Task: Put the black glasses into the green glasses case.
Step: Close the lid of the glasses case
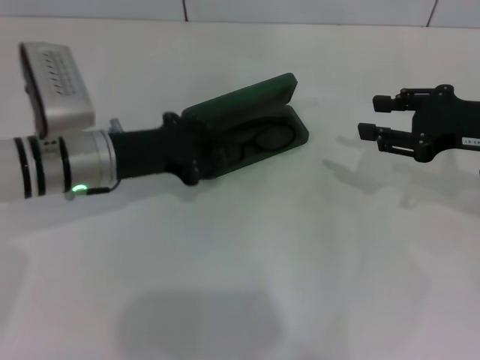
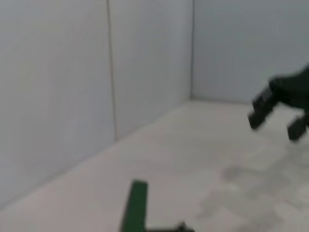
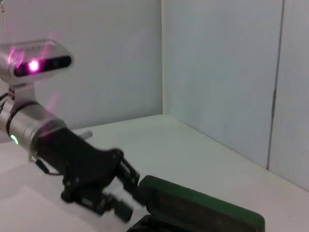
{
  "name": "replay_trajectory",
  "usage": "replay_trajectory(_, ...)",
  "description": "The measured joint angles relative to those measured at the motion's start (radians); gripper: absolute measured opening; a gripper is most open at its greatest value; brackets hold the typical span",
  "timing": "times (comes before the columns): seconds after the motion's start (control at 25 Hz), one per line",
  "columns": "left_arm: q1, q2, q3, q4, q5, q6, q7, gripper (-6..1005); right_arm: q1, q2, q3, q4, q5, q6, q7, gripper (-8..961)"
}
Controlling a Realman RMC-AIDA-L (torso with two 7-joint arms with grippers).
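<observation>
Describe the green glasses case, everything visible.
The green glasses case is a dark green, rounded-rectangular hard shell, hinged and lying open on the white table, lid raised on the far side. The black glasses lie inside the tray, lenses showing. The left gripper is at the case's left end, overlapping it; it is above the case, not touching it, and its fingers are hidden. The right gripper sits apart to the right, open, not touching. No lettering can be made out.

White table point(image 1: 247, 262) (green glasses case point(image 1: 251, 124) on it)
</observation>
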Motion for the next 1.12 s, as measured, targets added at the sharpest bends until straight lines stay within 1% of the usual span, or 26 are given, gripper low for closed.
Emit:
replay_trajectory(0.04, 0.000, 0.000, 0.000, 0.000, 0.000, 0.000, 0.000, 332, 0.000, 0.000, 0.000, 0.000, 0.000, 0.000, 0.000, 603)
replay_trajectory(0.12, -0.022, -0.003, 0.000, -0.005, 0.084, -0.007, -0.050, 348, 0.001, -0.001, 0.000, 0.000, 0.000, 0.000, 0.000, 606)
replay_trajectory(0.16, -0.039, -0.004, 0.000, -0.005, 0.129, -0.007, -0.089, 376, 0.001, -0.001, 0.000, 0.000, 0.000, 0.000, 0.000, 607)
replay_trajectory(0.36, -0.057, -0.003, 0.000, -0.005, 0.169, -0.013, -0.125, 519, 0.001, -0.001, -0.001, 0.001, 0.000, 0.000, 0.000, 612)
replay_trajectory(0.52, -0.065, -0.004, 0.000, -0.005, 0.183, -0.068, -0.153, 573, 0.001, -0.001, -0.002, 0.002, -0.004, 0.000, 0.000, 616)
replay_trajectory(0.68, -0.074, -0.012, 0.000, -0.005, 0.210, -0.109, -0.177, 627, 0.000, -0.002, -0.002, 0.003, -0.005, 0.000, 0.000, 620)
replay_trajectory(0.92, -0.075, -0.014, 0.001, 0.001, 0.205, -0.101, -0.164, 622, -0.002, -0.003, -0.002, 0.004, -0.007, 0.000, 0.000, 626)
replay_trajectory(1.12, -0.066, -0.015, 0.001, -0.002, 0.167, -0.074, -0.117, 623, -0.004, -0.003, -0.002, 0.004, -0.008, -0.001, 0.000, 632)
